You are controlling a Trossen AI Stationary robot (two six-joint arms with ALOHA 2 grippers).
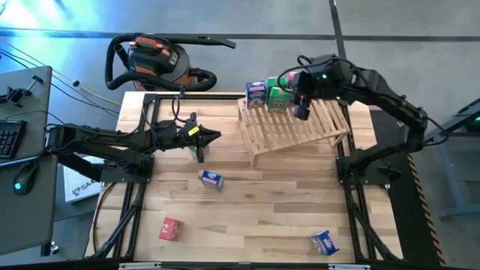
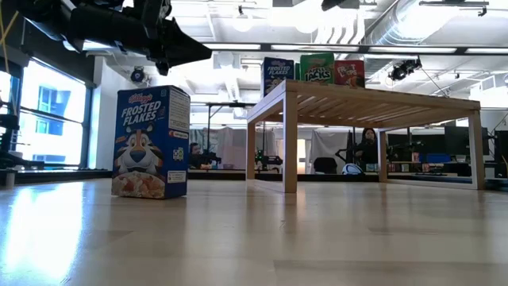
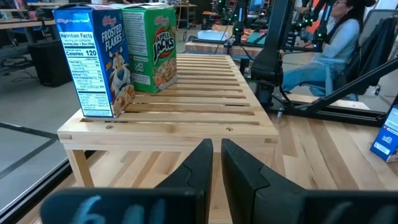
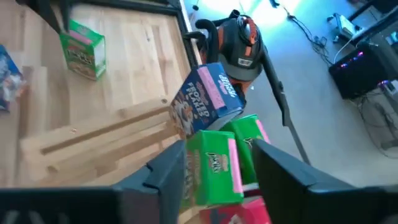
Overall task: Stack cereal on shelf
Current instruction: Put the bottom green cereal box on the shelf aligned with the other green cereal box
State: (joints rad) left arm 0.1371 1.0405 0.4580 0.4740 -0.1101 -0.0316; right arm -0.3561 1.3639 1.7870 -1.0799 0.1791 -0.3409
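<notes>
Three boxes (image 1: 268,94) crowd shelf (image 1: 296,124) beside right gripper (image 1: 302,111).

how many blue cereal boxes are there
3: one small blue cardboard cereal box standing on the light wooden slatted shelf, one at the middle of the plank tabletop, one near its right corner, away from the shelf.

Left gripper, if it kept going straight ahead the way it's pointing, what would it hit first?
Most likely the shelf. The left gripper, fingers nearly shut, aims at its near wooden edge, below the blue cereal box and green cereal box standing on top. Depth is uncertain, but nothing shows in between.
</notes>
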